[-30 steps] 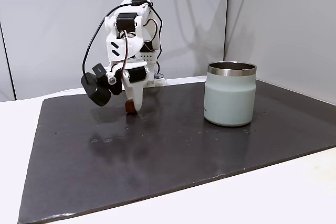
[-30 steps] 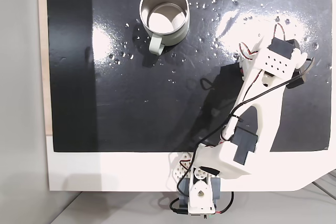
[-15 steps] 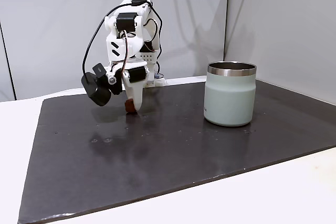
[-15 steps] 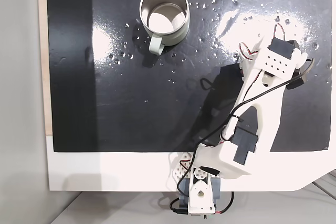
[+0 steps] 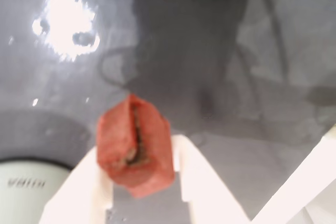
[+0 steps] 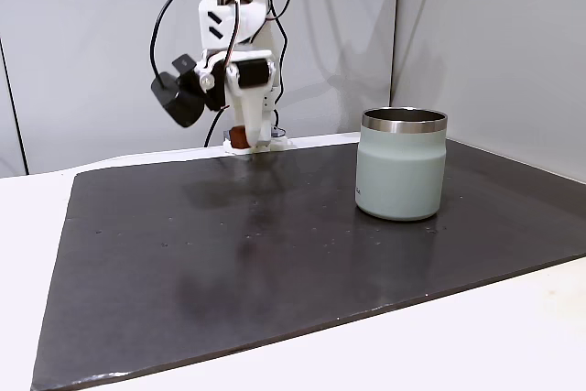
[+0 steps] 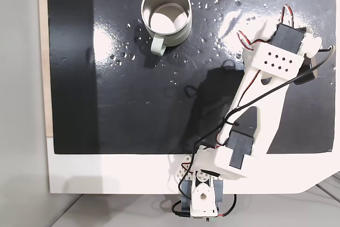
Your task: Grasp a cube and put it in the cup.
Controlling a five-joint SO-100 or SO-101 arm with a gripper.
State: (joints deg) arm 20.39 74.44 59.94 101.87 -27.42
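In the wrist view the cube (image 5: pixel 135 145) sits clamped between the 2 white fingers (image 5: pixel 84 182) of the gripper (image 5: pixel 137 169), which are closed onto its sides. It is tilted, with 1 corner pointing up and away from the camera and its slightly longer axis running roughly top to bottom of that view. A dark groove runs down its near face (the picture is blurred, so finer surface detail cannot be told). Below it lies the glossy dark mat (image 5: pixel 210 51), with a bright glare patch at upper left.

In a fixed view from the side, the gripper (image 6: pixel 240 135) hangs well above the mat (image 6: pixel 275 254) with its fingers pointing down, and the cube (image 6: pixel 238 137) shows as a small reddish-brown spot at the fingertips, clear of the surface. The cup (image 6: pixel 401 164) stands upright on the mat, well apart to the right in that view.

In a fixed view from above, the cup (image 7: pixel 183 27) stands near the top with its opening up, a handle (image 7: pixel 156 45) projecting from its lower side, and the arm (image 7: pixel 260 94) reaches toward the upper right, well apart from it.
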